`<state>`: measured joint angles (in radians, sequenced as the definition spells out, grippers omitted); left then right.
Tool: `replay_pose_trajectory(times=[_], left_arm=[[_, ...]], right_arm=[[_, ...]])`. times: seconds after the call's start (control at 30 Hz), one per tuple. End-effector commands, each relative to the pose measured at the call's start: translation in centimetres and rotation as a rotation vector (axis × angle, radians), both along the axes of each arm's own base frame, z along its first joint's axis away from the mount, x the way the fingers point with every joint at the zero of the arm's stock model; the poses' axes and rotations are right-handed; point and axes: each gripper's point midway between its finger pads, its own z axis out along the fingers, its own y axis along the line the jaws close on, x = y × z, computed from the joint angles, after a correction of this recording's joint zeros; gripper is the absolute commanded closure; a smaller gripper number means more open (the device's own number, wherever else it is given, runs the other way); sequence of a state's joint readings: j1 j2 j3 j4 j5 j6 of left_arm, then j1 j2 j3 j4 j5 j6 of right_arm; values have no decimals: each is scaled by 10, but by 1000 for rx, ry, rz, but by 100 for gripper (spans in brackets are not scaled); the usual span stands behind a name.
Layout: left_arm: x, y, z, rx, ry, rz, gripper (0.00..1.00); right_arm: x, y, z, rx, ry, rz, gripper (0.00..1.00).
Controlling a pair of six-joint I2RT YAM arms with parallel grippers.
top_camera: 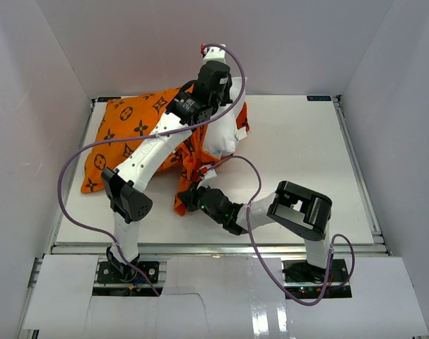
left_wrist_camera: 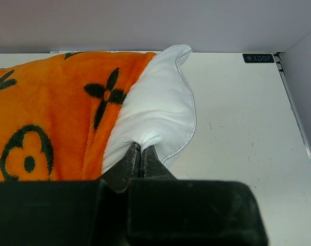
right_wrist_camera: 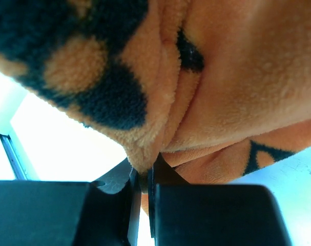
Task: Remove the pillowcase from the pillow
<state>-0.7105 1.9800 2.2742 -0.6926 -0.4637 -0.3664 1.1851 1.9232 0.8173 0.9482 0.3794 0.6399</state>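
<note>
Barely begun: I had the left gripper clamped on the pillow, the right gripper pinching the pillowcase; only one end was bared.

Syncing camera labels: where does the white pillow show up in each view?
Top external: the pillow sticks out of the right end of the orange pillowcase, upper centre.
Left wrist: the pillow is mid-frame, bulging from the pillowcase on its left, pinched by the left gripper.
Right wrist: not in it; orange fabric fills most of the view.
Shared landmark: the orange pillowcase with black motifs, seen in all three.
</note>
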Motion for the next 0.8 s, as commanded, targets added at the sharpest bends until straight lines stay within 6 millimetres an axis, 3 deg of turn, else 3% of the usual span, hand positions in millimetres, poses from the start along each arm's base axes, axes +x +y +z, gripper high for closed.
replay_pose_trajectory(times=[0.0,0.13,0.2,0.23,0.27,0.3,0.33,0.37,0.4,0.43,0.47,0.5,0.57,0.67,0.7,0.77], left_arm=[[-9,14,186,-410,-452,22,100],[-19,12,183,-433,-424,-14,100],[-24,8,178,-431,-403,-53,100],[-24,2,162,-413,-367,-77,100],[-30,-6,154,-418,-336,-126,100],[-39,-4,156,-424,-331,-151,100],[-43,-6,149,-419,-312,-172,100],[-44,-12,126,-396,-266,-196,100],[-52,-7,127,-403,-260,-204,100],[-57,-6,124,-410,-256,-214,100],[-57,-10,98,-387,-210,-226,100],[-66,-3,104,-409,-223,-229,100],[-69,-1,87,-408,-219,-224,100],[-74,5,87,-401,-225,-224,100],[-77,2,86,-402,-217,-246,100],[-81,-2,84,-409,-203,-274,100]], right_arm=[[-77,5,-74,-204,139,262,92],[-74,0,-67,-215,120,244,92],[-71,-14,-64,-238,102,224,92],[-67,-18,-42,-216,65,213,89],[-64,-26,-35,-224,42,190,73],[-63,-38,-32,-258,36,181,63],[-62,-47,-4,-229,5,171,52],[-59,-57,4,-256,-23,152,35],[-60,-73,1,-323,-11,138,30],[-55,-86,27,-294,-40,89,25],[-53,-95,34,-286,-30,56,21],[-54,-110,48,-276,-22,28,19],[-56,-125,58,-257,-14,0,12],[-59,-149,82,-193,-20,-42,4],[-56,-158,99,-152,-39,-68,3],[-44,-176,110,-143,-72,-138,3]])
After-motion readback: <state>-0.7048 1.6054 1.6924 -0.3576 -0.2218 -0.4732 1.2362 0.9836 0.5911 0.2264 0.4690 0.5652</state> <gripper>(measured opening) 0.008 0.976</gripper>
